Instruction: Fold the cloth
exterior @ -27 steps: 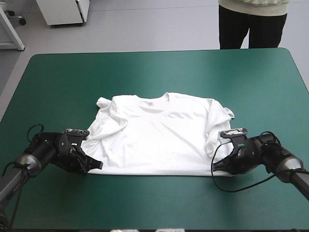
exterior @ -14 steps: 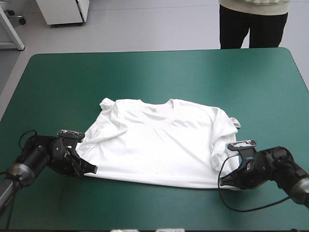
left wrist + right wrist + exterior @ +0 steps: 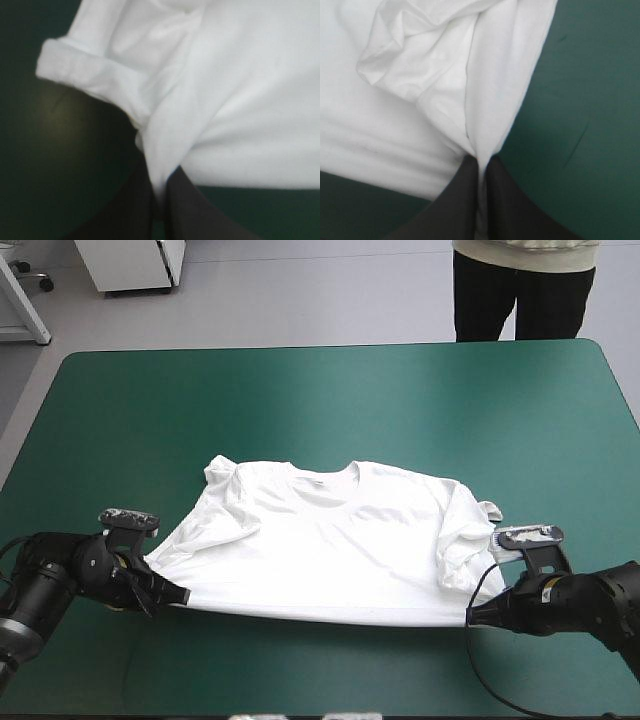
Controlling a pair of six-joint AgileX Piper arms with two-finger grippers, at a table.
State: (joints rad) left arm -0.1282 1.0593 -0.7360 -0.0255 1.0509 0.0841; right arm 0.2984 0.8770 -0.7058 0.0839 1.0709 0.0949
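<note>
– Grippers first: what have they got?

– The left gripper (image 3: 180, 593), a pair of broad black curved fingers, is pinched together on the near left corner of the white short-sleeved T-shirt (image 3: 330, 540). The right gripper (image 3: 472, 616) is clamped the same way on the near right corner. In each wrist view a thin fold of white cloth runs down between the fingers, so their inner faces are hidden.

– And the arms behind them?

– Both are cut off by the edges of the high view.

– Where does the shirt lie?

– Front up, in the near half of the smooth teal-green table cover (image 3: 300, 390). Its hem (image 3: 320, 612) is drawn in a line between the two grippers. A shadow runs beneath that edge, and I cannot tell whether it clears the cover.

– Farther back?

– The body is spread out with soft creases. The right sleeve (image 3: 470, 530) is bunched into folds that hide its opening. The left sleeve (image 3: 222, 472) is crumpled too, its cuff turned over in the left wrist view. The rounded collar (image 3: 325, 475) lies farthest off, pointing at the table's far edge. The shirt's back is hidden underneath.
</note>
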